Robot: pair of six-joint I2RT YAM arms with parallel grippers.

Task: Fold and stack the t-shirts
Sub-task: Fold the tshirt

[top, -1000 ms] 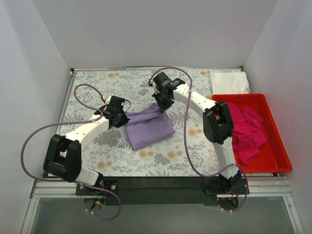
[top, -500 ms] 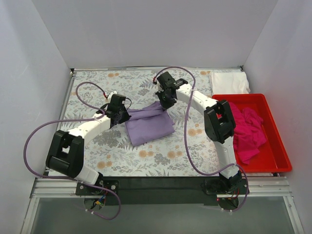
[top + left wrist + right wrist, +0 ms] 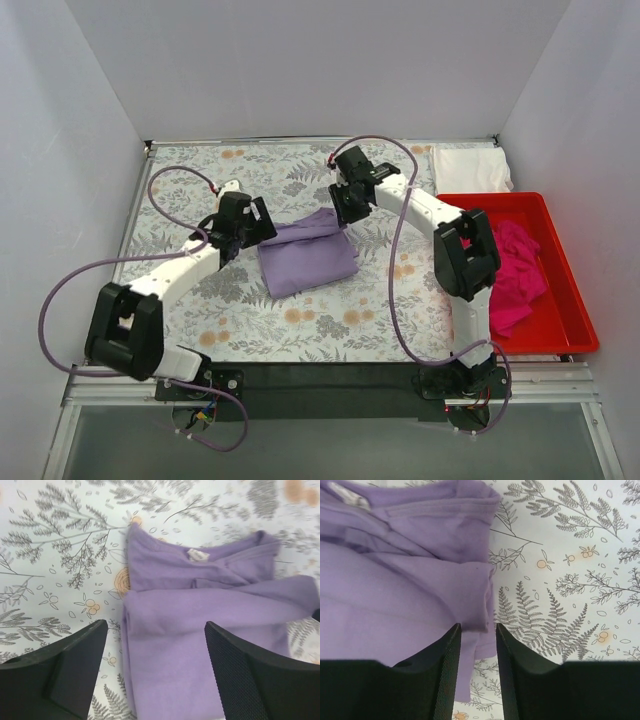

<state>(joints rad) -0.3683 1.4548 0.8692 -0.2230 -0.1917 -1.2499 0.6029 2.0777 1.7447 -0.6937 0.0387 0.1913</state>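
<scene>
The lavender t-shirt lies folded on the floral tablecloth in the middle. My left gripper hovers at its left edge, open, with the purple cloth below its wide-apart fingers and nothing between them. At the shirt's far right corner, my right gripper has its jaws a little apart. The cloth's corner shows in the gap, lying on the table. The white t-shirt lies folded at the back right. The magenta t-shirt is crumpled in the red bin.
The red bin stands along the table's right edge, just in front of the white t-shirt. White walls close in the table on three sides. Purple cables loop from both arms over the tablecloth on either side of the lavender t-shirt.
Both grippers have gone from shut to open and let go of the lavender t-shirt's far edge, which now lies rumpled and folded over. Both have drawn slightly back and outward.
</scene>
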